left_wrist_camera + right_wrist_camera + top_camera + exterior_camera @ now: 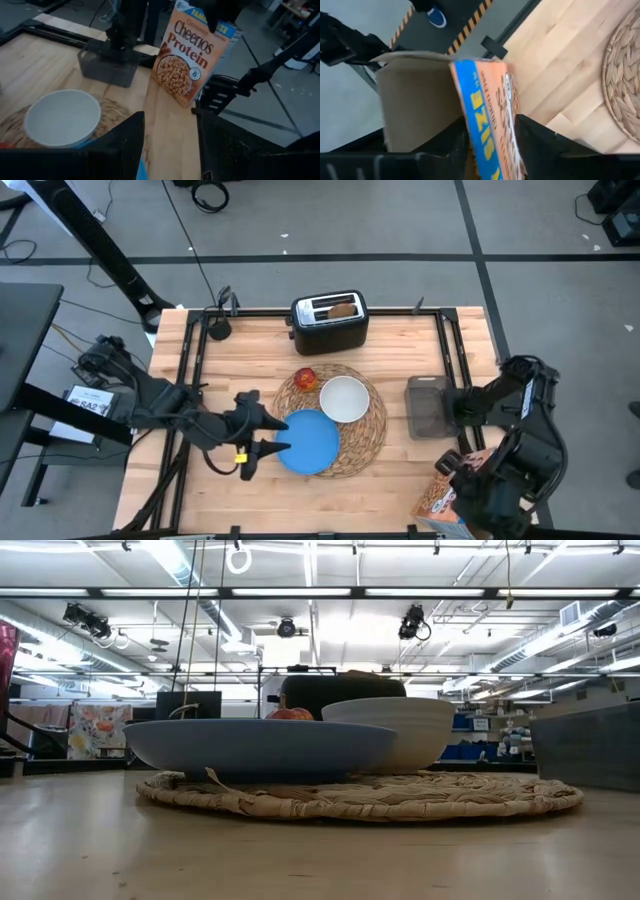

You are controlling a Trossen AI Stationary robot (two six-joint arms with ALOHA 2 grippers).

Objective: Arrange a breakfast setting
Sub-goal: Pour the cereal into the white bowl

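The round blue plate (310, 442) lies on the near left part of the woven straw placemat (368, 432), next to the white bowl (344, 399) and the small red fruit (305, 378). A toast slice (341, 308) sticks up from the black toaster (330, 322). My left gripper (278, 435) is open high over the plate's left part, not touching it. My right gripper (462, 472) is closing on a Cheerios cereal box (440, 498) at the table's near right corner. Cup and spoon are out of view. My right gripper has the cereal box's top end (487, 131), by the blue banner, between its two fingers, one outside the front face and one inside the open box top. It comes from above. The box is tilted below it (192, 55); whether its lower end rests on the table I cannot tell.
The dark rectangular tray (428, 406) stands right of the placemat, between it and the right arm. The toaster stands at the far edge. Black rails (192, 370) run along the table's left and right sides. Bare wood lies along the near edge below the placemat.
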